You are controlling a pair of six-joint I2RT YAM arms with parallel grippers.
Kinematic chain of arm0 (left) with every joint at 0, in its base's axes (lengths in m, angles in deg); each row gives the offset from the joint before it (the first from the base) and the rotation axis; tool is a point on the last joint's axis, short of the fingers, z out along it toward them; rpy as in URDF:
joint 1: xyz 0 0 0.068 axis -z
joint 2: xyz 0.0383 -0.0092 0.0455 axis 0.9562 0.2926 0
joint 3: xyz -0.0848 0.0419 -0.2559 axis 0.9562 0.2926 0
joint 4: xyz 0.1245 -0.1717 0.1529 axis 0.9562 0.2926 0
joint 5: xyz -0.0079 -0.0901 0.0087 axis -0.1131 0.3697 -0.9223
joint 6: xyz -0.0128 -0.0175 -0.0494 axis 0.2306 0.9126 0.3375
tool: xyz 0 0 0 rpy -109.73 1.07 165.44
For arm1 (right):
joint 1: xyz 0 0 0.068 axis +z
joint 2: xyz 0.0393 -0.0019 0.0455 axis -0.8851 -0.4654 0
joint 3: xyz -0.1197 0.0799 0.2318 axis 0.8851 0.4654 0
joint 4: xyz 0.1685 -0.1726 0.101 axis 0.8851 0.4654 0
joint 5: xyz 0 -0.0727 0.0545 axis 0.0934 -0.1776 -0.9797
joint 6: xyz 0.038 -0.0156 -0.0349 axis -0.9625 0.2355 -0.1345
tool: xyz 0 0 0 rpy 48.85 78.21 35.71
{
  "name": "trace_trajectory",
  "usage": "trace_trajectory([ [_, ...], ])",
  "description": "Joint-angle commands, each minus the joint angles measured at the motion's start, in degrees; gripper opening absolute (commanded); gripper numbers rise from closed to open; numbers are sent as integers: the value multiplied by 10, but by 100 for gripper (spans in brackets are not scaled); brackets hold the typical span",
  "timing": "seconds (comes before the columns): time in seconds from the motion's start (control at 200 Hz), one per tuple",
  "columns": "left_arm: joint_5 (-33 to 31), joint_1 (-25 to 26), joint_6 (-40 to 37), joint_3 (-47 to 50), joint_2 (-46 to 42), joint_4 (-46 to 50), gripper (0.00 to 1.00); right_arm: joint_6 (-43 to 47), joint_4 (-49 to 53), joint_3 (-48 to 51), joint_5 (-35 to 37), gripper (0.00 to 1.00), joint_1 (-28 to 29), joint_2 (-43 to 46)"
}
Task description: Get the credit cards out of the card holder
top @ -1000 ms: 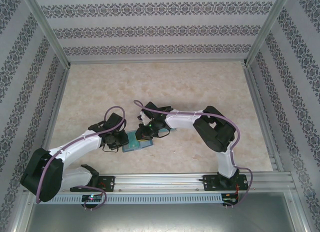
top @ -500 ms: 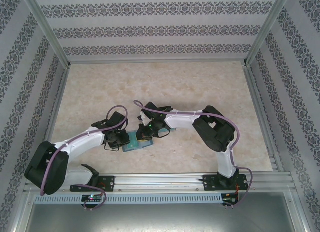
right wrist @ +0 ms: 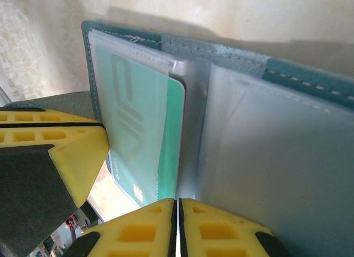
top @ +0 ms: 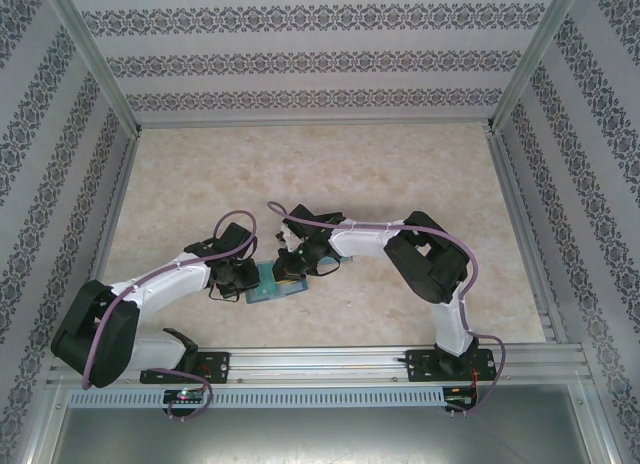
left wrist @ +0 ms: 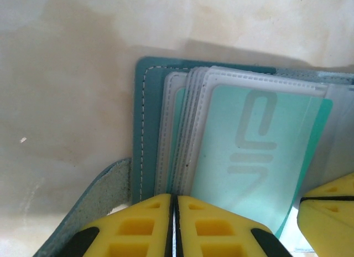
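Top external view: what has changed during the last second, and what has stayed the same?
The left arm swung its elbow inward, bringing the left gripper slightly closer to the card holder. Nothing was visibly taken or released. The right gripper and the card holder stayed in place.

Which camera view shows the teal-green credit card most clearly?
The left wrist view: the credit card faces the camera, its grey lettering visible through a clear sleeve. The right wrist view shows the card at a steep slant. In the top external view the card holder is a small teal patch; the card cannot be made out.
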Motion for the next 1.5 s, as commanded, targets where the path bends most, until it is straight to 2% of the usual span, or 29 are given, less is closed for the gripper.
trace_trajectory([
  [0.0,-13,-3,-5,12,13,7,9,2,-2,1,15,14,-6,21],
  [0.345,-11,-3,1,19,4,8,9,-4,-15,-8,-10,20,-5,3],
  [0.684,-8,-3,2,19,5,6,9,-3,-16,-32,-21,19,-2,-23],
  [1.189,-8,-3,5,25,1,5,9,-2,-11,8,6,19,-14,1],
  [1.494,-5,-2,5,26,2,3,9,-6,-23,-14,-17,20,-4,-19],
])
